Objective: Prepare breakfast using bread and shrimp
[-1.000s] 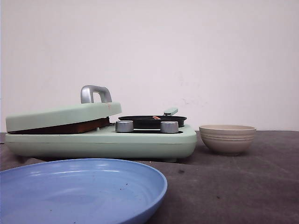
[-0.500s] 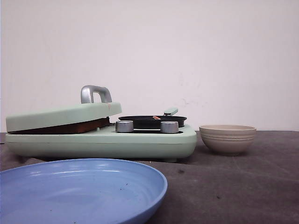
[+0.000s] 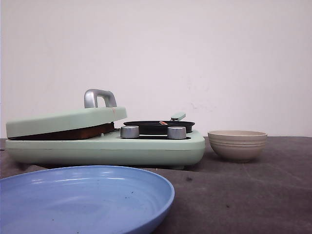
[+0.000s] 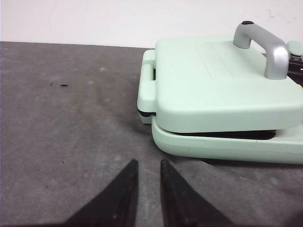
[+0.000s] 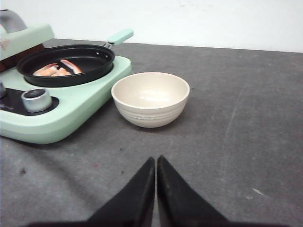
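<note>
A mint-green breakfast maker (image 3: 105,146) sits on the dark grey table (image 3: 243,195), its hinged lid (image 4: 218,80) with the silver handle (image 4: 262,45) lowered over the sandwich plates, a thin brown edge showing in the gap; whether that is the bread I cannot tell. The shrimp (image 5: 56,70) lie in the small black pan (image 5: 66,64) on the machine's right end, behind two silver knobs (image 3: 153,132). A beige bowl (image 5: 150,98) stands just beside the machine, and a blue plate (image 3: 83,200) lies nearest the camera. The left gripper (image 4: 147,177) hangs above bare table with its fingers slightly apart; the right gripper (image 5: 155,172) has its fingers pressed together, holding nothing.
</note>
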